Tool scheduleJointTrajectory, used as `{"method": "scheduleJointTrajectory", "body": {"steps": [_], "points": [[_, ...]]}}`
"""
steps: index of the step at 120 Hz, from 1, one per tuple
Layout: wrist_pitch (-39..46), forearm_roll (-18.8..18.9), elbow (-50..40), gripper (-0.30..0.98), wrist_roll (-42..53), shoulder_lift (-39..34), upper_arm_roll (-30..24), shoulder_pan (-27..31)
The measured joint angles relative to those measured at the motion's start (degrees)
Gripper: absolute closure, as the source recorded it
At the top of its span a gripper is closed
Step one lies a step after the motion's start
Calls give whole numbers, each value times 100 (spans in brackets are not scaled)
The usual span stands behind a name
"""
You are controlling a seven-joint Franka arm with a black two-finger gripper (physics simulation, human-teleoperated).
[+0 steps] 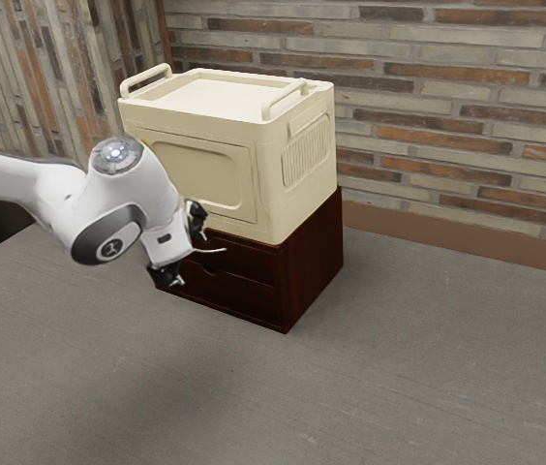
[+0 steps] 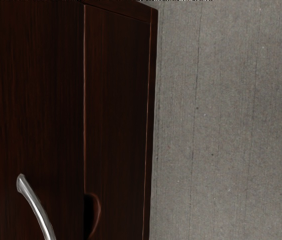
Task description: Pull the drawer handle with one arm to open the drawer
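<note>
My gripper is at the front of the dark wooden drawer cabinet in the exterior view, its two black fingers spread wide apart. A thin, pale curved handle stands out from the upper drawer, with part of it hidden behind my hand. In the wrist view, the silvery handle curves out from the wooden drawer front. Neither finger is seen pressing on it. The upper drawer front looks flush with the cabinet.
A cream box with raised side handles sits on top of the cabinet. Below the upper drawer is a lower front with a rounded cutout. Grey tabletop extends around the cabinet, and a brick wall rises behind.
</note>
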Motion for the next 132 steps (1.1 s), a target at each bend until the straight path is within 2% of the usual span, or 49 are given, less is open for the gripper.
{"method": "scheduleJointTrajectory", "body": {"steps": [46,77,132], "points": [[98,-4,87,0,2,93,2,75],[123,-16,376,0,4,535,3,274],[214,-24,464,0,5,768,1,343]]}}
